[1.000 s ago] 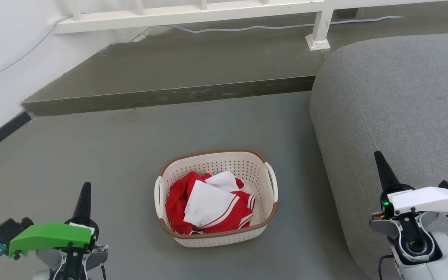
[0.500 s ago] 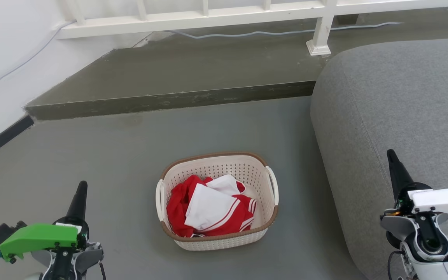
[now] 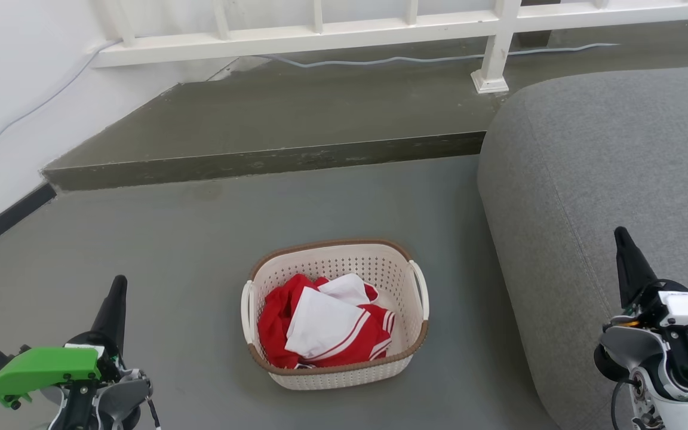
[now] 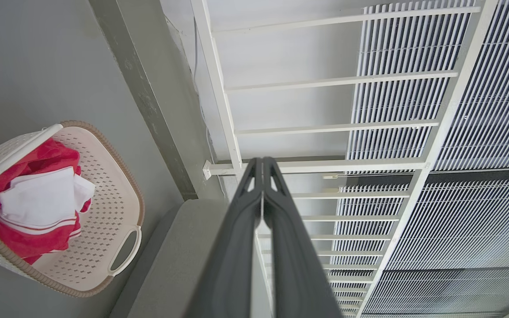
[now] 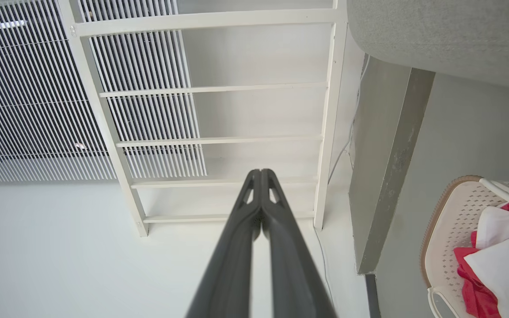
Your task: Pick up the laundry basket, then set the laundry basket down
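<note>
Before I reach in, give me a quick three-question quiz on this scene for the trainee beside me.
1. True or false: the left hand is shut on a handle of the basket.
2. What lies in the basket? A) blue towels B) red and white clothes C) nothing
3. Fill in: the grey sofa stands to the robot's ____ of the basket.

Key
1. False. The left hand is shut on nothing and is well apart from the basket, which stands on the floor.
2. B
3. right
</note>
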{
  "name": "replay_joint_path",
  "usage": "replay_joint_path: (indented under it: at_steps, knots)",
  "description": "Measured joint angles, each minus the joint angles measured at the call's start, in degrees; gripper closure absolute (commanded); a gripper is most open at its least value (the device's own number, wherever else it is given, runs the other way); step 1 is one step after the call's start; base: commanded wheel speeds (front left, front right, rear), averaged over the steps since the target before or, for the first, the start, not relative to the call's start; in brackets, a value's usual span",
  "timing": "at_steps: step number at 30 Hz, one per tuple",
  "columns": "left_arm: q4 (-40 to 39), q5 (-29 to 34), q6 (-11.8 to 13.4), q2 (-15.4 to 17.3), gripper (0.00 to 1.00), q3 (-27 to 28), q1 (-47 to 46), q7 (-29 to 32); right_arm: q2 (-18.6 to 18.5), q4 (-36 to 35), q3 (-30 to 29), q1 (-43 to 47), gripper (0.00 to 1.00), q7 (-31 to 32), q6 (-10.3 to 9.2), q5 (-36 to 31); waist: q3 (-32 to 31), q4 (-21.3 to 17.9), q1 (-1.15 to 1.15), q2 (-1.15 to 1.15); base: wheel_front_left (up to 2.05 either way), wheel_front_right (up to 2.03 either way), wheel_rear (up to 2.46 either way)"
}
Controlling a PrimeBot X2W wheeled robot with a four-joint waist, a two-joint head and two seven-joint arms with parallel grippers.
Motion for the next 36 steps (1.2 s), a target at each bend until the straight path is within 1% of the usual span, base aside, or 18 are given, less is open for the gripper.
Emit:
replay_joint_path:
  at_steps: [36]
  knots:
    - [-0.16,-0.38,-0.25,0.00,1.00,0.12,0.02,0.08,0.02,-0.04,-0.41,0.08,1.00,0.27,0.01,0.53,-0.01,0.00,0.00,0.00,0.00,0.00,0.00]
